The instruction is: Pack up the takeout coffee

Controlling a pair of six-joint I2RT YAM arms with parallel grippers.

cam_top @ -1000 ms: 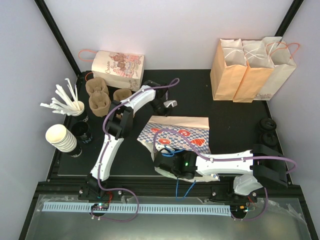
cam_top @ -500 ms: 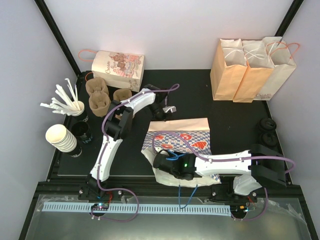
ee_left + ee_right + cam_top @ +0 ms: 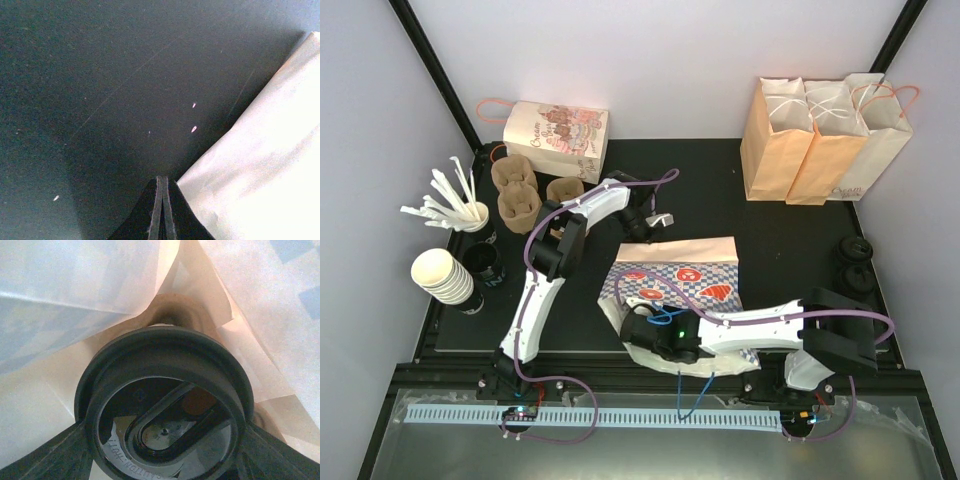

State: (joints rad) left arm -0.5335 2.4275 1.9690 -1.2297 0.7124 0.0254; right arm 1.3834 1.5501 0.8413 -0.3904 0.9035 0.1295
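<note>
Right fingers [image 3: 165, 460] grip a lidded coffee cup [image 3: 162, 405] inside the bag [image 3: 685, 262] lying mid-desk; left fingers [image 3: 162, 207], closed, at its 10 o'clock corner.

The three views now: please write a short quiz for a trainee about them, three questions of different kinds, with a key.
1. True or false: the left gripper is open.
2. What does the right gripper hold inside the printed bag?
A. a black-lidded cup
B. a pulp carrier
C. a fork
3. Fill in: three tan bags stand at the far ____ of the table.

Key:
1. False; its fingers are pressed together beside the bag, above the black mat.
2. A; the black lid fills the right wrist view.
3. right
</note>
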